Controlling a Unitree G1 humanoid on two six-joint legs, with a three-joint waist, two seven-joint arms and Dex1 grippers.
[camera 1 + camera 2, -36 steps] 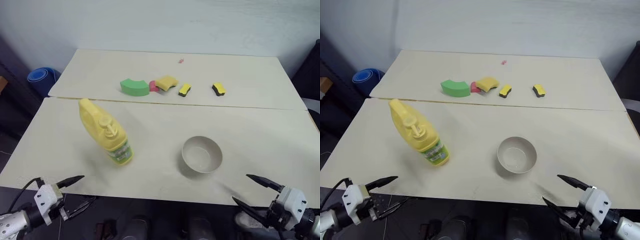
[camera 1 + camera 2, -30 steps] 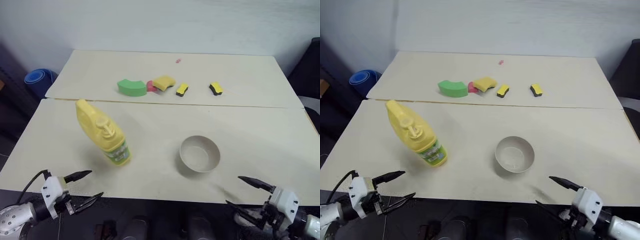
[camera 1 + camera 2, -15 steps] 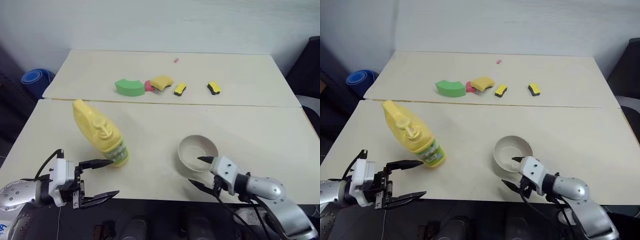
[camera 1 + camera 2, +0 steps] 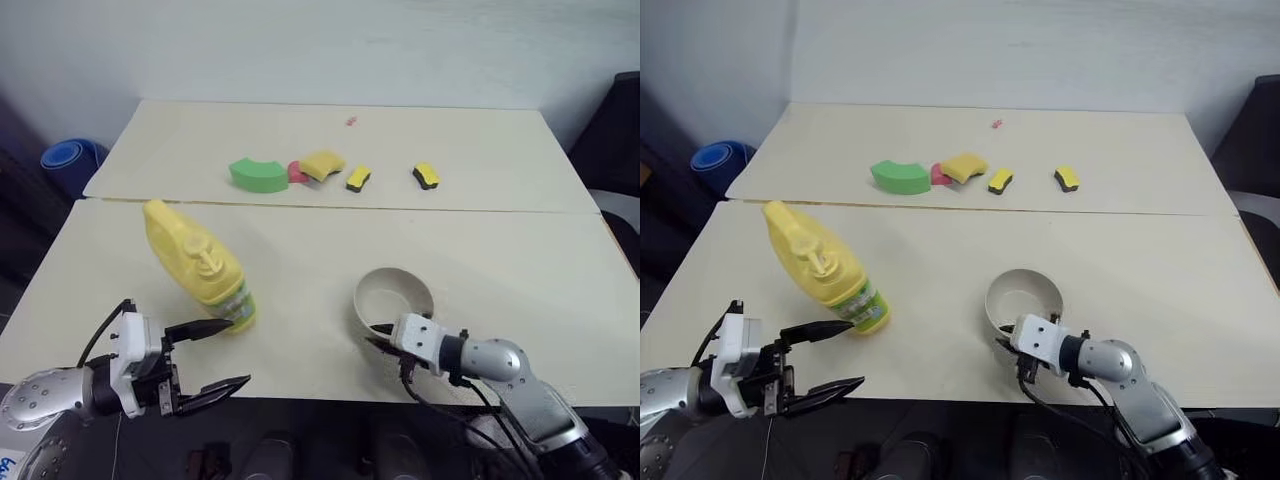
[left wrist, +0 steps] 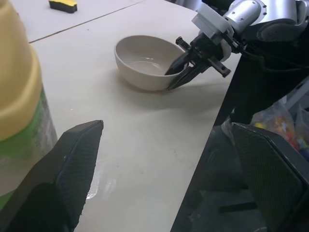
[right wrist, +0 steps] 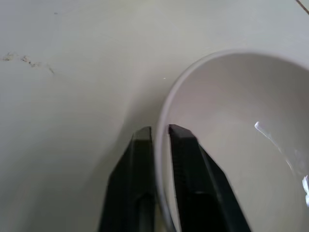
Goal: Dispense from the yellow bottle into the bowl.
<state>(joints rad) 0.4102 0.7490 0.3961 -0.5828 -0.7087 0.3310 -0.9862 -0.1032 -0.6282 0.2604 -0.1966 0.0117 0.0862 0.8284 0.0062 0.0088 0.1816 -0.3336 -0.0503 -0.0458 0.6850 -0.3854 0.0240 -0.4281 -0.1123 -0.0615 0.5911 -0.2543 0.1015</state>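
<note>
The yellow bottle (image 4: 200,270) stands leaning on the near table, left of centre, its pump top facing me. The beige bowl (image 4: 395,300) sits to its right. My right gripper (image 4: 378,335) is shut on the bowl's near rim. In the right wrist view (image 6: 159,140) one finger is inside the rim and the other outside. My left gripper (image 4: 238,352) is open and holds nothing. It hovers at the table's front edge, its upper fingertip close to the bottle's green-banded base. The left wrist view shows the bowl (image 5: 145,63) and the right gripper (image 5: 176,77) on its rim.
On the far table lie a green curved block (image 4: 258,174), a red piece (image 4: 297,172), a yellow sponge (image 4: 327,163) and two small yellow-and-black sponges (image 4: 357,179) (image 4: 426,176). A seam (image 4: 330,207) separates the two tables. A blue roll (image 4: 65,155) lies off the left side.
My right gripper came in from the front right edge to the bowl and shut on its near rim. My left gripper rose and moved right toward the bottle's base, staying open.
</note>
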